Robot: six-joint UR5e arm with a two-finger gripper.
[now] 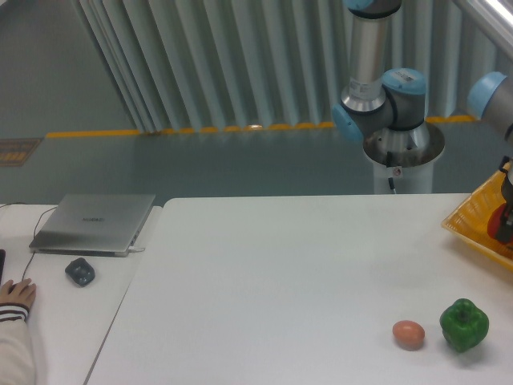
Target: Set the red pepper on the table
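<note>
1. We see the gripper at the far right edge of the view, cut off by the frame, above the yellow basket.
2. A sliver of the red pepper shows right against the dark gripper, over the basket's inner wall; whether the jaws are clamped on it we cannot tell, as the frame edge hides them.
3. The basket sits at the right edge of the table, only its left corner in view.
4. Near the front right, the green pepper and the egg stand just beside each other, apart, close to the front edge.
5. From there leftward, we have a wide stretch of bare white top right up to the table's left edge.
6. Beyond that edge, on a second surface, lie a closed laptop, a small dark object and a person's hand.
</note>
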